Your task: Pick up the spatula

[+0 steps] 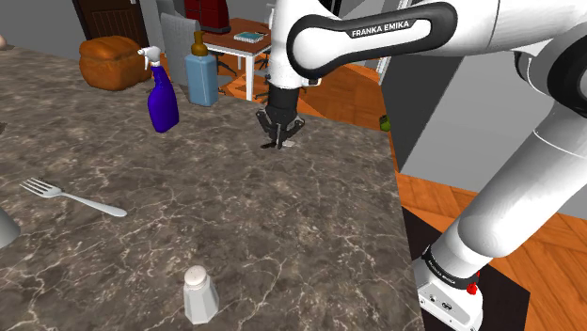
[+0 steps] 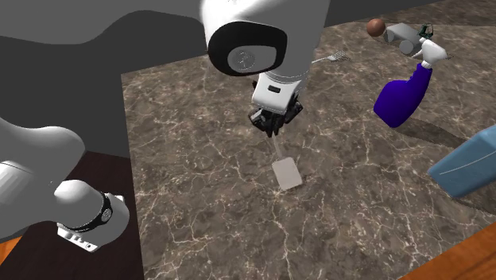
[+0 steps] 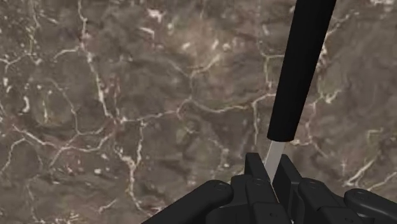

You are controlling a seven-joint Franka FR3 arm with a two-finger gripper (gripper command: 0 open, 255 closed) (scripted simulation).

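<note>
My black gripper [image 1: 279,141] [image 2: 274,126] [image 3: 272,177] is down near the marble counter [image 1: 235,216] and shut on the spatula's thin silvery neck. The spatula [image 3: 299,70] has a long black handle that runs away from the fingers in the wrist view. Its pale flat blade [image 2: 286,173] sticks out on the other side of the gripper, low over the counter in the second exterior view. Whether the blade touches the surface I cannot tell. In the shoulder view a pale bit of the spatula [image 1: 289,144] shows beside the fingers.
A purple-blue spray bottle [image 1: 162,99] [image 2: 401,99] and a light blue dispenser bottle [image 1: 201,75] [image 2: 469,167] stand beyond the gripper. A fork [image 1: 71,196] [image 2: 338,57] and a white shaker [image 1: 199,293] lie nearer the shoulder view's left. The counter's edge [image 1: 395,179] runs close by.
</note>
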